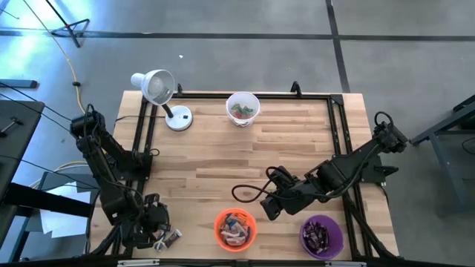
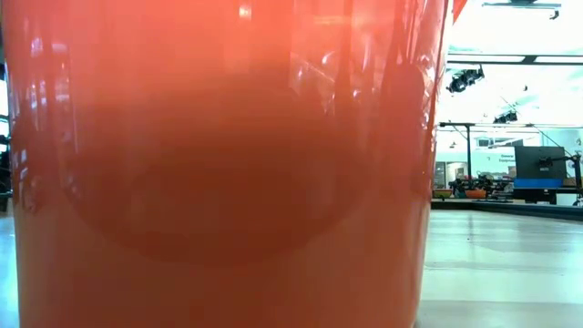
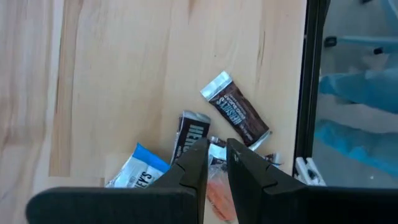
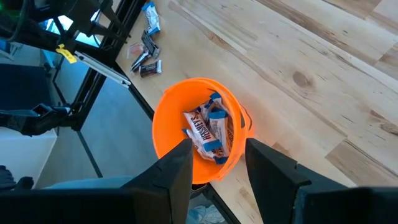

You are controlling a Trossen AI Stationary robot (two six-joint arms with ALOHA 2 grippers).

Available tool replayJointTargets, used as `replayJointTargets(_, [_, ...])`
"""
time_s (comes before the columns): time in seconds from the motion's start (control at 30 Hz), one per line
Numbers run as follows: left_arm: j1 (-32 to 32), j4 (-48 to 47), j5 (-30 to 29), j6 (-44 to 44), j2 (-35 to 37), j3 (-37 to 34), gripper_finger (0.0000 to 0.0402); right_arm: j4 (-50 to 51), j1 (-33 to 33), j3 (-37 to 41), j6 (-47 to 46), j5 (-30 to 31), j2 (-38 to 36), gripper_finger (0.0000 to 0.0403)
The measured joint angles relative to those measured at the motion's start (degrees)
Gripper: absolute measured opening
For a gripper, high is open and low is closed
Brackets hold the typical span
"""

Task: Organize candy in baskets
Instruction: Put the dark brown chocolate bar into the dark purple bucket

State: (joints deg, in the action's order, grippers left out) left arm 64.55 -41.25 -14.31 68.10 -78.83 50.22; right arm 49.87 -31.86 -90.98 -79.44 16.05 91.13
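Orange basket sits at the near edge holding blue-wrapped candy; the right gripper hovers high, behind and to the right of it, fingers spread, empty. Left gripper, nearly closed, stands over loose bars. White basket is farthest.

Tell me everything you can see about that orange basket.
The orange basket is a small round bucket of glossy, slightly see-through plastic, standing upright near the table's front edge, left of the purple basket. It holds several blue-and-silver wrapped candies. The right gripper hovers part open, high up, behind and to the right of it, touching nothing.
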Motion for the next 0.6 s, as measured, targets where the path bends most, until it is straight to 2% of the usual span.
replayJointTargets(0.3, [0.4, 1.5, 0.1, 3.9, 0.0, -0.3, 0.0048, 0.0, 0.0, 0.0, 0.0, 0.0, 0.0, 0.0142])
replayJointTargets(0.6, [1.5, 14.8, 2.1, 6.9, -0.1, -7.4, 0.0091, 0.0, 0.0, 0.0, 0.0, 0.0, 0.0, 0.0142])
